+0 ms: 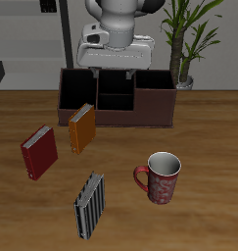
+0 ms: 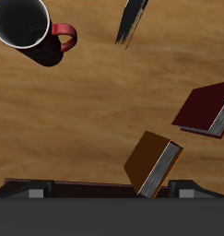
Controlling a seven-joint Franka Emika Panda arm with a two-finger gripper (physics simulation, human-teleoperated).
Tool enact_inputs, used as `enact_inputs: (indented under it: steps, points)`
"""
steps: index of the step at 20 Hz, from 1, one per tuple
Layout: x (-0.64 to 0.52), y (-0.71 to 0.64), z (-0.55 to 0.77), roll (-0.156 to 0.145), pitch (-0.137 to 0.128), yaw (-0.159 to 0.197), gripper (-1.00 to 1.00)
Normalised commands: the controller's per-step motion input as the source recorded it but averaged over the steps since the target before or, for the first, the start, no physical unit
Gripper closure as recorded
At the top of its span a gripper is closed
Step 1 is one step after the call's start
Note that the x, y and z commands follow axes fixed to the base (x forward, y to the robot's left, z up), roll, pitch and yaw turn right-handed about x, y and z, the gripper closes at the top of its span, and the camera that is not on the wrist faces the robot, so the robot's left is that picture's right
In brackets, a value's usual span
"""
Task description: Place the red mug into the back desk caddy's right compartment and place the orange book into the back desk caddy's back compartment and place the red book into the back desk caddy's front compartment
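A wooden table (image 1: 209, 211) was shown from above. The gripper (image 1: 115, 70) was held high over the back desk caddy (image 1: 117, 96), nothing between its fingers; they were spread apart. The red mug (image 1: 160, 177) stood upright near the table's front edge, well apart from the caddy. The orange book (image 1: 82, 128) lay just in front of the caddy, the red book (image 1: 38, 151) beside it, and a striped book (image 1: 89, 205) nearer the front edge.
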Motion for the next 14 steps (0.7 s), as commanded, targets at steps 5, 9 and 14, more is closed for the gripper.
enact_inputs:
  steps: [5, 9, 14]
  points:
    - [0.28, 0.12, -0.03, 0.027, -0.012, -0.015, -1.0]
    - [0.36, 0.22, 0.05, 0.019, -0.04, 0.022, -1.0]
    - [0.49, 0.32, 0.03, 0.034, -0.046, 0.021, -1.0]
